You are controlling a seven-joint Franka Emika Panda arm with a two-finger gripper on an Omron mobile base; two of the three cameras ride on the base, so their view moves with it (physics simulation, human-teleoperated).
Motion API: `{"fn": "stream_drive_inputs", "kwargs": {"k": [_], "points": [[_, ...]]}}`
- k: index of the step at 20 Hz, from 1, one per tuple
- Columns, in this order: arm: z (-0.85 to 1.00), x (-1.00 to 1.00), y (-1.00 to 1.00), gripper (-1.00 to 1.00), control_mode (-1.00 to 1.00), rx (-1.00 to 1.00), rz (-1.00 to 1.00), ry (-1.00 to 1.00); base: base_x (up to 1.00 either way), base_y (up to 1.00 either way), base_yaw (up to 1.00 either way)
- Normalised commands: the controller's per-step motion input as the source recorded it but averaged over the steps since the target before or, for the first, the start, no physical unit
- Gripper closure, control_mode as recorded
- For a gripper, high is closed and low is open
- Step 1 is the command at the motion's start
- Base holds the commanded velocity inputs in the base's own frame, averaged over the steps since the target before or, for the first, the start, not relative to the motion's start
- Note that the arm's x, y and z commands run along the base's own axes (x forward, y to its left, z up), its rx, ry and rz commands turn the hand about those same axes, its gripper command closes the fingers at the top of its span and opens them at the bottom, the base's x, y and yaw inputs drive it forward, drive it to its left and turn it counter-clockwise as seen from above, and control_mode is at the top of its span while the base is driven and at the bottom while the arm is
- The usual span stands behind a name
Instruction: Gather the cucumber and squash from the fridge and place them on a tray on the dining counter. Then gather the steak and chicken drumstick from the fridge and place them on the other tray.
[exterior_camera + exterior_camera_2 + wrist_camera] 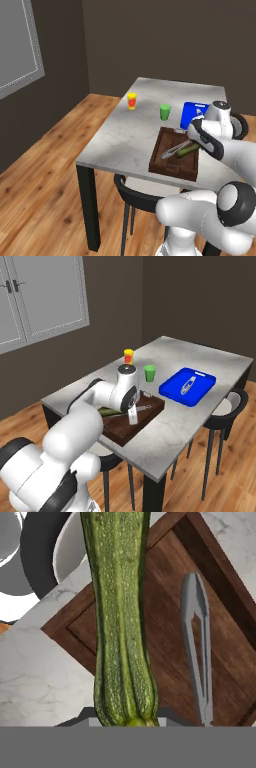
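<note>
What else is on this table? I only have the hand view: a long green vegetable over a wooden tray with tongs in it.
Observer: A blue tray lies on the marble top, past the far end of the wooden tray and apart from it.
Operator: Anything in the blue one?
Observer: Just one silver utensil; no meat in it.
Operator: Any clutter nearby?
Observer: A green cup stands just beyond the wooden tray, with a yellow cup farther back, both upright.
</note>
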Motion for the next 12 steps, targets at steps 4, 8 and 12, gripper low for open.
{"fn": "stream_drive_inputs", "kwargs": {"k": [4,8,12], "points": [[-0.16,0.25,0.00,1.00,-1.00,0.00,0.00,0.00,0.00,0.00,0.00],[-0.18,0.33,0.00,1.00,-1.00,0.00,0.00,0.00,0.00,0.00,0.00],[-0.21,0.29,0.00,1.00,-1.00,0.00,0.00,0.00,0.00,0.00,0.00]]}}
